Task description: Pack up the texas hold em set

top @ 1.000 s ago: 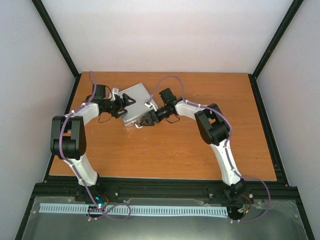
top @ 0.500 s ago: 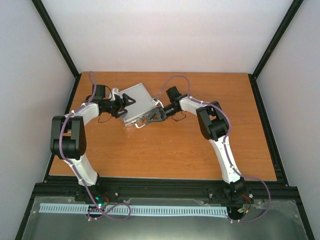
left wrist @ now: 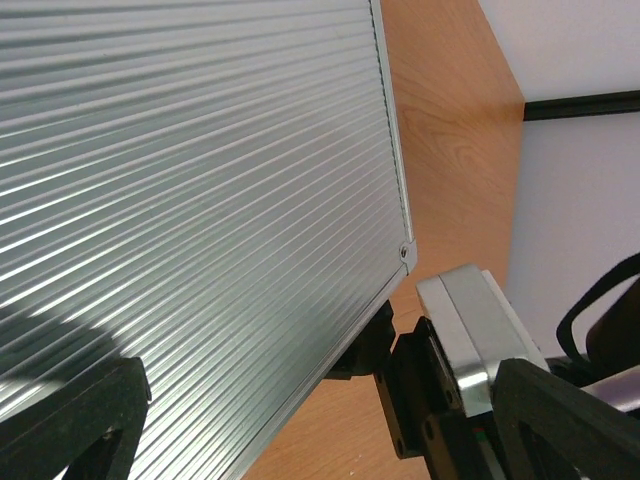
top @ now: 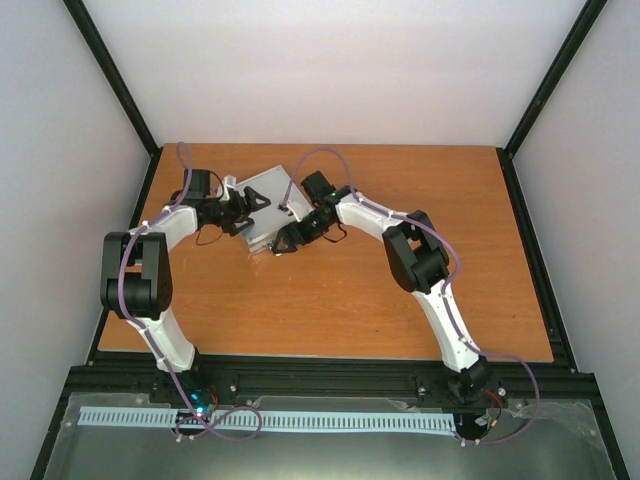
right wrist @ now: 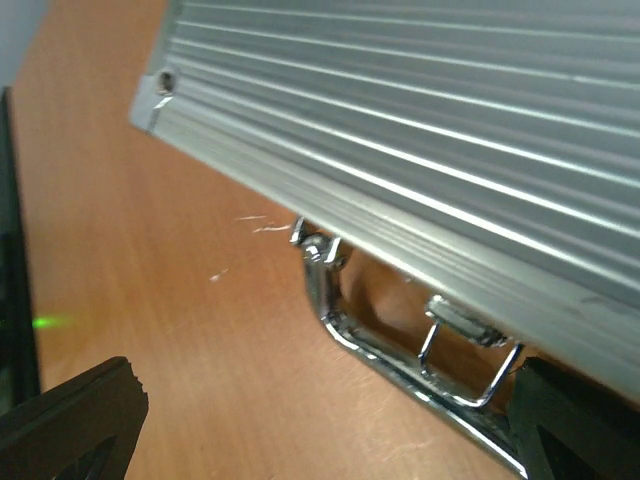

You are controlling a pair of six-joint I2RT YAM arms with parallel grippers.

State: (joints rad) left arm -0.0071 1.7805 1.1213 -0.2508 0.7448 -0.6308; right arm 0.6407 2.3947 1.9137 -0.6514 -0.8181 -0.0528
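Observation:
The silver ribbed metal case [top: 262,192] of the texas hold em set lies shut at the back left of the wooden table [top: 400,300]. Its contents are hidden. My left gripper [top: 248,207] is at the case's left side, open, its fingers [left wrist: 70,425] spread across the ribbed lid [left wrist: 200,180]. My right gripper [top: 282,241] is at the case's near edge, open, fingers [right wrist: 75,420] straddling the chrome handle [right wrist: 400,365] and a wire latch [right wrist: 470,350] under the lid's rim [right wrist: 400,190].
Bare wood [right wrist: 150,300] lies in front of the case. Part of the right arm's wrist [left wrist: 470,340] sits close beyond the case's corner in the left wrist view. Black frame rails [top: 530,230] border the table.
The right gripper swung out to the right, then came back left along the case's near edge, ending farther left than a second ago. The left arm and the case stayed in place.

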